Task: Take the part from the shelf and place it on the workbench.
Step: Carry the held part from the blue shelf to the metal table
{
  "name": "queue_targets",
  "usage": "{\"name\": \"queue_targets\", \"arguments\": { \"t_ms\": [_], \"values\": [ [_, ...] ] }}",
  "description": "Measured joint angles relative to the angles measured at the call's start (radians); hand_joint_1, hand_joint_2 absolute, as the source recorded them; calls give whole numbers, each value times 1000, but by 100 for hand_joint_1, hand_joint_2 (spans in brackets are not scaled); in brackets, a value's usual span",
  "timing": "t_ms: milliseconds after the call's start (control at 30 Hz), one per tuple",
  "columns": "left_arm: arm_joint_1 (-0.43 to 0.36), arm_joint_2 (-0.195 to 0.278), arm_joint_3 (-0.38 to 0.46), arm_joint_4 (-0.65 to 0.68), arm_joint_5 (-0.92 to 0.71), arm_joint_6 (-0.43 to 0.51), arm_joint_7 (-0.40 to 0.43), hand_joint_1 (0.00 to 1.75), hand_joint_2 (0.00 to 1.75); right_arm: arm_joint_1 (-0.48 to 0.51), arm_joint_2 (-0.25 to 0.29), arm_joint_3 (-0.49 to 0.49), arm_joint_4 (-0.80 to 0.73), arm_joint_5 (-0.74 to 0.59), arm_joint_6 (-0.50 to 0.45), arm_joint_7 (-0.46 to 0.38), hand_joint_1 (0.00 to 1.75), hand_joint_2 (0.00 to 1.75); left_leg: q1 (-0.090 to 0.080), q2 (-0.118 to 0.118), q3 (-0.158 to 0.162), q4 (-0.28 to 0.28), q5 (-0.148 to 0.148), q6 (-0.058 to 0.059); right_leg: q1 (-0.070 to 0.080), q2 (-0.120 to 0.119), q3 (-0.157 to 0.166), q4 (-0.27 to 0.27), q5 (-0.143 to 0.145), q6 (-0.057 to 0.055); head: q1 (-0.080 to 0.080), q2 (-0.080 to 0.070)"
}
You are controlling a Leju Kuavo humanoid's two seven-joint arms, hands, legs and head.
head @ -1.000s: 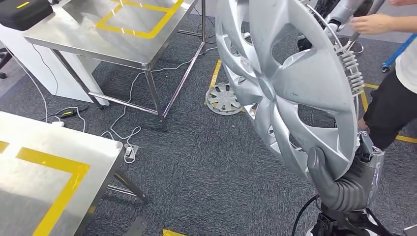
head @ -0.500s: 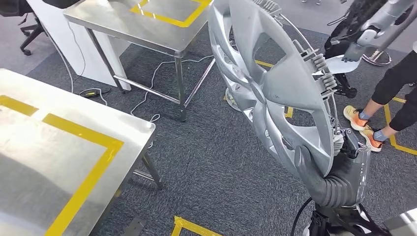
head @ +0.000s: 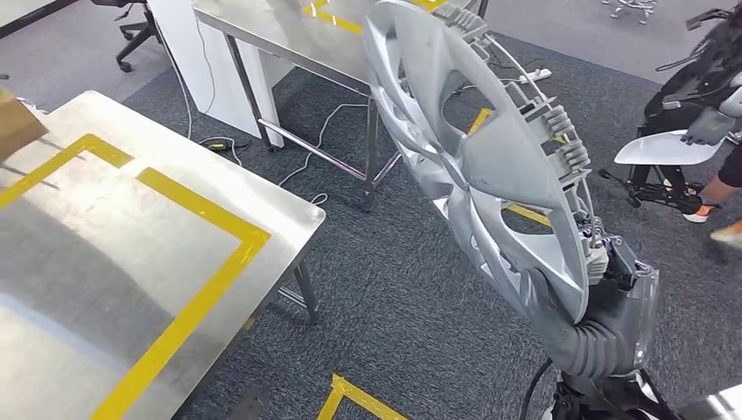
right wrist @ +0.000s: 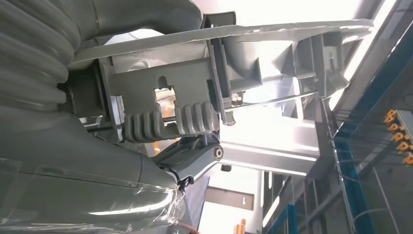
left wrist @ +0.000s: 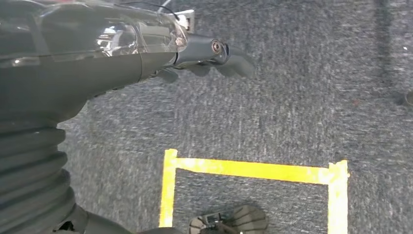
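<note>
The part is a large silver wheel cover [head: 477,157], held upright and tilted in front of me in the head view. My right hand [head: 604,324] grips its lower rim, with the thick grey thumb [head: 544,297] pressed on the front face. The right wrist view shows the cover's rim and ribbed clips [right wrist: 170,122] close against that hand [right wrist: 190,156]. The workbench [head: 114,262], a steel table marked with a yellow tape rectangle, stands at the lower left. My left hand [left wrist: 209,53] hangs over grey carpet, fingers stretched out and holding nothing.
A second steel table [head: 289,31] stands behind, with cables [head: 306,153] on the carpet under it. Another robot at the far right holds a pale part [head: 669,149]. A cardboard box corner [head: 17,122] sits at the left edge. Yellow tape [head: 350,398] marks the floor.
The whole picture has shifted as the camera turned left: the workbench now takes up more of the lower left. The wheel cover stays in my right hand.
</note>
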Motion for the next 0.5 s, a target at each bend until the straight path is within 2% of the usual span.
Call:
{"name": "queue_targets", "arguments": {
  "t_ms": [33,67,100,133,167,200,233,267,300,333,400,433,500],
  "values": [
    [-1,0,-1,0,-1,0,1,0,175,1,0,0,-1,0,0,0,175,175,3,22,-27,48,-28,-8,-2,-13,4,-9,1,3,-2,0],
    [-2,1,-2,0,-2,0,2,0,175,3,0,1,-2,0,0,0,175,175,10,27,-57,106,-54,-18,-5,-27,4,-11,1,5,-5,0],
    [-1,1,-2,0,-2,-1,4,0,175,6,0,1,-1,0,0,0,175,175,16,27,-82,153,-68,-28,-9,-42,3,-9,-1,10,-5,0],
    [0,2,-3,0,-2,-2,6,0,175,8,0,1,0,-1,0,0,175,175,23,28,-95,177,-66,-39,-13,-56,3,-4,-6,17,-5,0],
    [1,3,-3,0,-2,-3,8,0,175,10,0,1,1,-1,0,0,175,175,29,33,-91,168,-47,-50,-20,-69,2,4,-12,26,-5,0],
    [2,4,-3,0,-2,-4,9,0,175,10,0,2,1,-1,1,0,175,175,36,47,-68,126,-15,-62,-27,-82,1,16,-20,37,-5,0],
    [2,5,-4,0,-2,-5,10,0,175,11,0,2,1,-1,1,0,175,175,38,77,-42,75,9,-75,-32,-93,-2,32,-31,50,-6,0],
    [2,5,-4,0,-3,-6,12,0,175,11,0,2,1,-1,2,0,175,175,39,107,-19,32,26,-80,-34,-102,-6,52,-44,63,-8,0],
    [1,6,-6,0,-3,-6,13,0,175,11,0,2,1,-2,3,0,175,175,37,130,-7,8,31,-74,-35,-110,-10,69,-55,73,-8,0],
    [1,6,-8,0,-3,-7,14,0,175,12,0,2,1,-2,4,0,175,175,32,141,-6,4,24,-61,-33,-118,-12,81,-63,79,-6,0],
    [2,9,-11,0,-3,-7,16,0,175,13,1,2,1,-2,6,0,175,175,27,120,-12,10,23,-28,-35,-135,-11,88,-68,84,1,0],
    [1,10,-12,0,-3,-7,16,0,175,14,1,2,1,-2,6,0,175,175,26,107,-14,10,24,-20,-39,-131,-10,92,-76,86,4,0],
    [-1,12,-13,0,-3,-7,16,0,175,16,0,2,1,-2,6,0,175,175,24,79,-16,9,29,-7,-45,-89,-26,142,-121,87,6,0]
  ]
}}
